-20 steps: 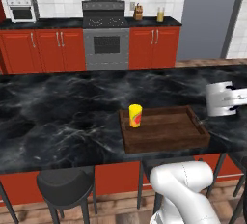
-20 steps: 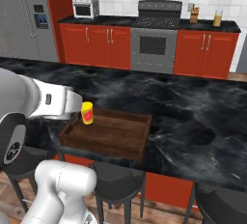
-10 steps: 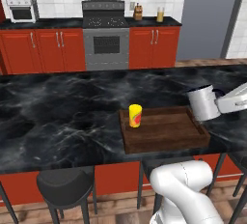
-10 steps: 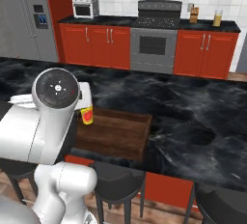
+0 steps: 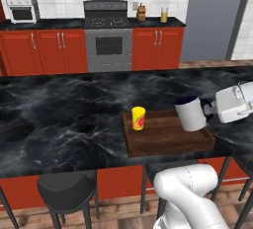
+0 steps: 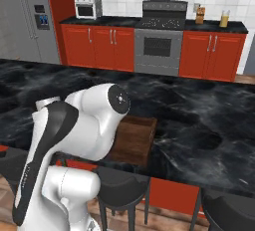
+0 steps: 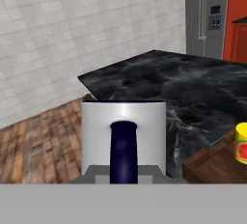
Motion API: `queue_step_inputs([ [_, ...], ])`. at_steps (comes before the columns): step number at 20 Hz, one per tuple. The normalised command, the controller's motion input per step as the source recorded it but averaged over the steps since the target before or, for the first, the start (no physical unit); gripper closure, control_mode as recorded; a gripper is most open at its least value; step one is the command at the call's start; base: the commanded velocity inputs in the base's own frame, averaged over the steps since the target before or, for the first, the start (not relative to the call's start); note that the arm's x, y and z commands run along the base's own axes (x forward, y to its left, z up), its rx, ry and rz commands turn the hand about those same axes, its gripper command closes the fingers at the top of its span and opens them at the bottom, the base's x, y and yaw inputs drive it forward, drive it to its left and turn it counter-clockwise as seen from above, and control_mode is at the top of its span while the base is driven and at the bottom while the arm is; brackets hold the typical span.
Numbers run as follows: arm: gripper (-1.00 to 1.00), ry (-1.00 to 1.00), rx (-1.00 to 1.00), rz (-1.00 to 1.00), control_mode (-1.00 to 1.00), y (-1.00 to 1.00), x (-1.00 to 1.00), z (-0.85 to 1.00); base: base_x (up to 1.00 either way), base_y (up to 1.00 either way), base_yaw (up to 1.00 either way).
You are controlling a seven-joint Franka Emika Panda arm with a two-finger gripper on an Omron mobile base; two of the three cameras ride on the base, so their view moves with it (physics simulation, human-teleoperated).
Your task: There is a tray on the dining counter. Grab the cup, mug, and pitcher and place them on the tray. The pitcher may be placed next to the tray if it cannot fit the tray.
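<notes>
Claw (image 5: 211, 108) gripping mug (image 5: 190, 114) above tray (image 5: 168, 137), cup (image 5: 138, 118) nearby

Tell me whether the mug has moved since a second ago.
Yes. In the left base view the mug, held by the gripper, has travelled leftward from beyond the tray's right end to over that end.

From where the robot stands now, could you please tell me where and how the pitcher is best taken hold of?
The pitcher stands upright on the back counter beside a wooden knife block. It looks like a plain tall cylinder, so grip its body around mid-height, coming level from the front, hand wide open. The hand holds the mug now.
</notes>
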Motion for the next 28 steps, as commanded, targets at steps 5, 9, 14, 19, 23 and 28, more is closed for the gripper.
queue_step_inputs([
  [5,1.00,-0.04,0.10,0.14,-1.00,0.13,0.48,-0.15,0.00,0.00,0.00],
  [9,1.00,-0.08,0.09,0.02,-1.00,0.04,0.48,-0.09,0.00,0.00,0.00],
  [14,1.00,-0.04,0.01,0.00,-1.00,0.00,0.29,-0.23,0.00,0.00,0.00],
  [19,1.00,-0.02,0.00,0.00,-1.00,0.00,0.02,-0.42,0.00,0.00,0.00],
  [23,1.00,-0.02,0.00,0.00,-1.00,0.00,0.02,-0.47,0.00,0.00,0.00],
  [28,1.00,0.00,0.00,0.00,-1.00,0.04,0.24,-0.38,0.00,0.00,0.00],
])
